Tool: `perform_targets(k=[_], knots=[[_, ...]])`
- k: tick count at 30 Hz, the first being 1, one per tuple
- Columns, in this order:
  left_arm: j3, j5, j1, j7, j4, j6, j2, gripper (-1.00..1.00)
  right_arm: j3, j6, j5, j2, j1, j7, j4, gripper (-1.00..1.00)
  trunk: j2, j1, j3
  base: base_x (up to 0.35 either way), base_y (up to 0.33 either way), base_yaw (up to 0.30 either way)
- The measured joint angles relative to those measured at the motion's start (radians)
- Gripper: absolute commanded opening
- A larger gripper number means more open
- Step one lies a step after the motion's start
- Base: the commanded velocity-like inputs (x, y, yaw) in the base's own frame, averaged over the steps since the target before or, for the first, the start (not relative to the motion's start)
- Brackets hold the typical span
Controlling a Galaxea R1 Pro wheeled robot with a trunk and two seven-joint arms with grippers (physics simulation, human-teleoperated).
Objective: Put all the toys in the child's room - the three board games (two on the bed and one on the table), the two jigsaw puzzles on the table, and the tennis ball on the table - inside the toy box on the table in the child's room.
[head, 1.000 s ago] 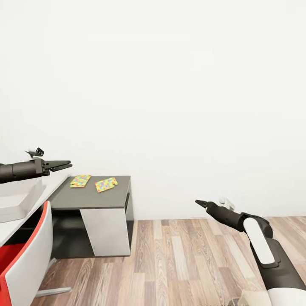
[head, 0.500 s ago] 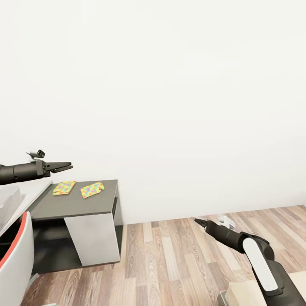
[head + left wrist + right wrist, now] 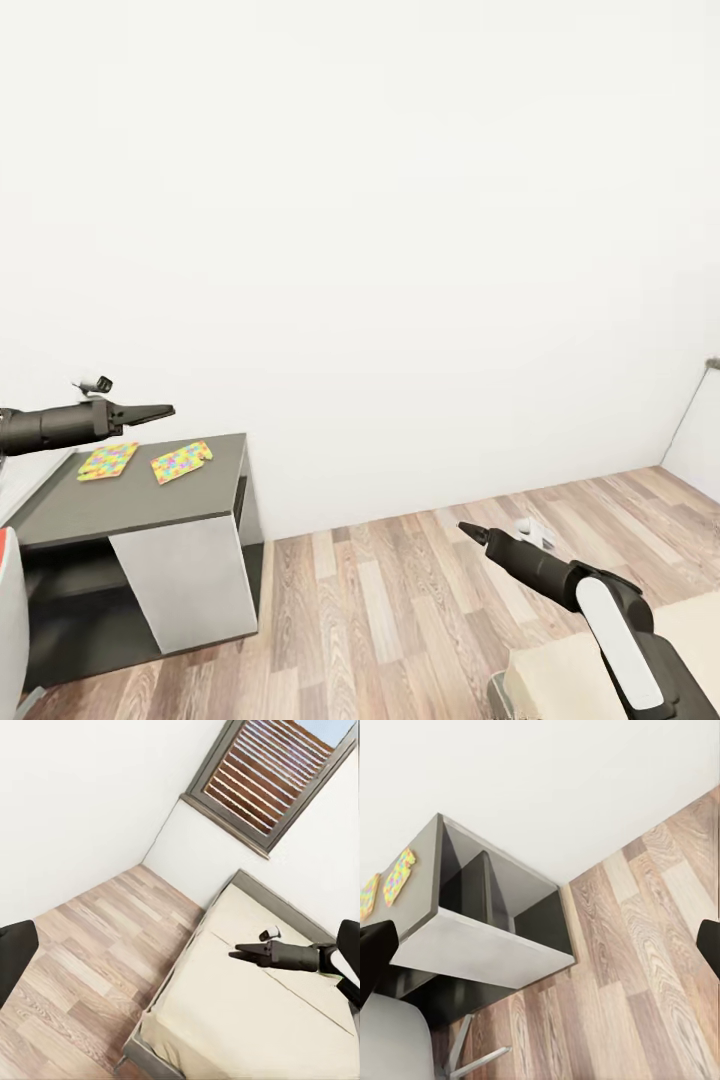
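Two jigsaw puzzles (image 3: 108, 461) (image 3: 181, 462) lie flat side by side on the dark lower section of the table (image 3: 130, 505). The right wrist view also catches the puzzles (image 3: 399, 876) (image 3: 367, 894) on the table top (image 3: 472, 945). My left gripper (image 3: 170, 409) hovers well in front of the puzzles, open and empty. My right gripper (image 3: 462, 527) hangs over the wood floor, open and empty. In the left wrist view the right gripper (image 3: 231, 954) floats above the bed (image 3: 240, 1027). The toy box, board games and tennis ball are out of view.
A bare beige mattress corner (image 3: 690, 625) sits at lower right beside my right arm. A white and red chair (image 3: 8, 600) stands at the left edge, by the table. Wood floor (image 3: 400, 600) spreads between table and bed. A dark-framed window (image 3: 277, 780) is above the bed.
The whole view has swung right: the table and puzzles slid left, the toy box left the picture, most of the chair went too, and the bed corner came in. Both arms keep their pose.
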Motion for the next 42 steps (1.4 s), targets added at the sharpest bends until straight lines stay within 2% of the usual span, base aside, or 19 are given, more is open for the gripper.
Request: perform_targets(k=[4, 10, 16, 20, 31, 42], knots=[[0.0, 0.002, 0.054, 0.0, 0.003, -0.056, -0.005, 1.0, 0.0, -0.002, 0.0, 0.0, 0.0, 0.003, -0.003, 1.0, 0.0, 0.0, 0.004, 0.0, 0.0, -0.218], [0.005, 0.002, 0.101, 0.0, 0.005, -0.069, -0.005, 1.0, -0.001, -0.002, 0.0, 0.0, 0.0, 0.003, -0.004, 1.0, -0.001, 0.0, 0.011, 0.0, 0.0, -0.217], [0.009, 0.002, 0.185, 0.0, 0.005, -0.074, -0.011, 1.0, 0.0, -0.001, 0.0, 0.0, 0.0, 0.003, -0.032, 1.0, -0.001, 0.0, 0.018, 0.0, 0.0, -0.216], [0.02, 0.001, 0.228, 0.0, 0.006, -0.111, -0.013, 1.0, 0.001, 0.0, 0.0, 0.004, 0.0, 0.003, -0.044, 1.0, -0.001, 0.0, 0.023, 0.0, 0.0, -0.216], [0.038, 0.001, 0.244, 0.0, 0.005, -0.138, -0.016, 1.0, -0.001, -0.001, 0.0, 0.002, 0.0, 0.003, -0.045, 1.0, -0.001, 0.0, 0.032, 0.0, 0.023, -0.128], [0.038, 0.002, 0.247, 0.0, 0.006, -0.141, -0.017, 1.0, -0.004, 0.0, -0.001, 0.001, 0.001, 0.003, -0.036, 1.0, -0.001, 0.0, 0.026, -0.07, 0.005, -0.18]])
